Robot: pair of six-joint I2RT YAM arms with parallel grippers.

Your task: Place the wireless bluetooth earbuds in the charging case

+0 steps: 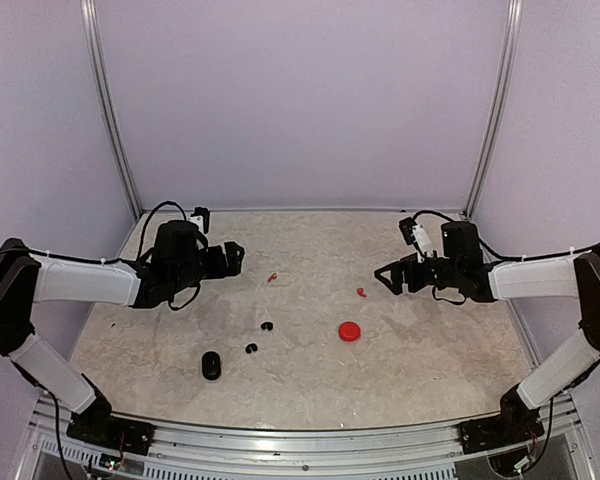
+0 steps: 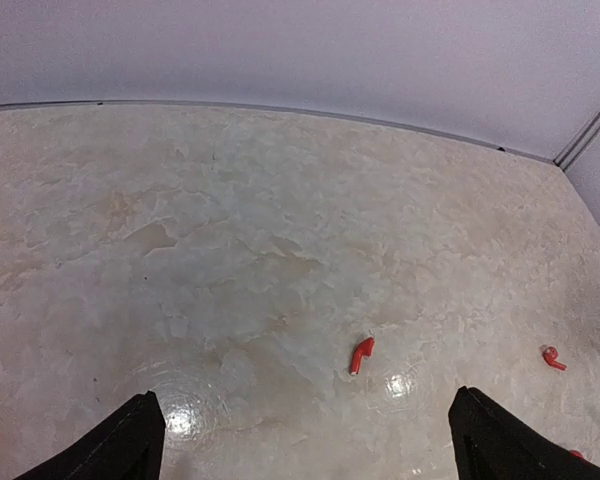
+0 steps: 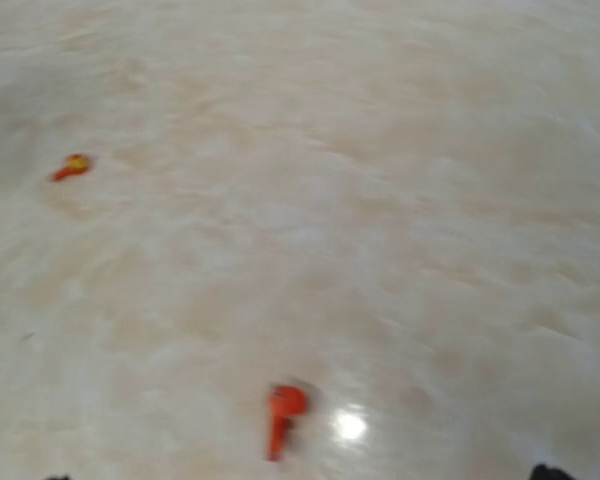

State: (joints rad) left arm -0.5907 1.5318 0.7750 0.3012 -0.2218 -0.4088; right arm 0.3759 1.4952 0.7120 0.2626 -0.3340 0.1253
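Two red earbuds lie mid-table, one [image 1: 272, 277] just right of my left gripper [image 1: 235, 258], one [image 1: 362, 292] just left of my right gripper [image 1: 385, 278]. Two black earbuds [image 1: 267, 326] [image 1: 251, 348] lie nearer the front. A round red case [image 1: 350, 331] and a black case [image 1: 211, 366] lie closed on the table. The left wrist view shows the near red earbud [image 2: 361, 354] ahead of my open, empty left gripper [image 2: 310, 455], and the other [image 2: 553, 357] farther right. The blurred right wrist view shows a red earbud [image 3: 283, 415] close ahead of my open right gripper [image 3: 300, 476], and the other [image 3: 70, 166] far left.
The marbled tabletop [image 1: 430, 340] is boxed in by pale walls at the back and both sides. The back wall edge [image 2: 280, 108] runs across the left wrist view. Both arms reach inward from the sides, held low over the table.
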